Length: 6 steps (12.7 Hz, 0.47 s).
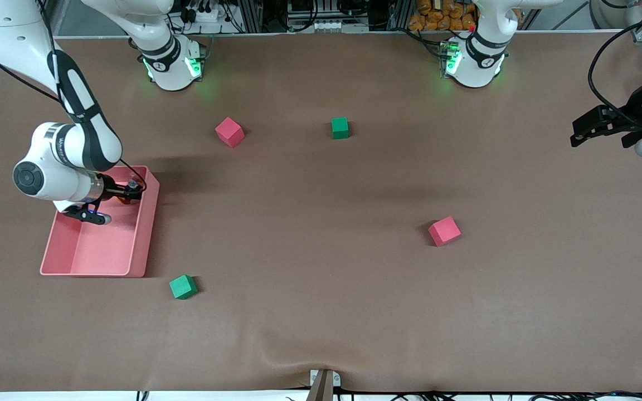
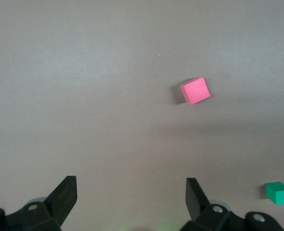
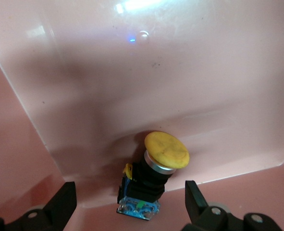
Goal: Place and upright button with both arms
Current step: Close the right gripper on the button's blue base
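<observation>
Right now your right gripper (image 1: 110, 201) sits low inside the pink bin (image 1: 140, 245) at the right arm's end of the table, fingers spread wide, gripping nothing. You only see that in the right wrist view: both fingertips (image 3: 65, 197) flank the button (image 3: 154, 175) without touching it. Its cap looks yellow-orange there, above a silver collar and black body, and the whole thing lies tilted on the bin floor, against the bottom of a wall. From the front camera you get just an orange speck (image 1: 125, 200) by the fingers; the arm's wrist hides the rest.

Your left gripper (image 1: 588, 129) hangs in the air over the left arm's end of the table, waiting. Left wrist view shows its fingers (image 2: 65, 192) parted, nothing between them, bare brown table (image 2: 84, 96) underneath.

Clock positions, front view, from table centre:
- red cube (image 1: 229, 132) at about 11, green cube (image 1: 340, 127) at about 12, both toward the bases.
- second red cube (image 1: 444, 230) at about 4; the left wrist view picks it up too (image 2: 195, 90).
- second green cube (image 1: 183, 287) at about 8, just off the bin's near corner.
- bin at 9.

Left wrist view also catches a green cube (image 2: 277, 192) at its edge; can't tell which.
</observation>
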Available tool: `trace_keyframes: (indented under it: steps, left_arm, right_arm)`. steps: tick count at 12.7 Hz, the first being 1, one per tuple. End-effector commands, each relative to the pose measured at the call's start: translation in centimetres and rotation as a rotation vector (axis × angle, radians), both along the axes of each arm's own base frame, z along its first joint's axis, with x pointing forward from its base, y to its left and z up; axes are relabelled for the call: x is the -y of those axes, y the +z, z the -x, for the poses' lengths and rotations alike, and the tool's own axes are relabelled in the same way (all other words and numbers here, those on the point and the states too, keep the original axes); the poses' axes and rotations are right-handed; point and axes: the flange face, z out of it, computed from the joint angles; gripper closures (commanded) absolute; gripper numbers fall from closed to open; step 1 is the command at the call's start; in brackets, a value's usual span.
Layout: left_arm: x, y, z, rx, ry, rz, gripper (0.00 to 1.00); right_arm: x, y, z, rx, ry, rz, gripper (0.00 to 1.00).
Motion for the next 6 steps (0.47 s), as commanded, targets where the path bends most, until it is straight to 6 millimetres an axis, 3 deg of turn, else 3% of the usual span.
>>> trace_keyframes:
  steps: [1, 6]
  left_arm:
    - [-0.2, 0.3, 0.0, -0.006, -0.017, 0.016, 0.0]
    - [-0.2, 0.3, 0.0, -0.005, -0.017, 0.016, 0.0]
  right_arm:
    - [0.2, -0.5, 0.3, -0.003, 0.014, -0.005, 0.0]
    - [0.2, -1.7, 0.6, -0.024, 0.017, -0.009, 0.0]
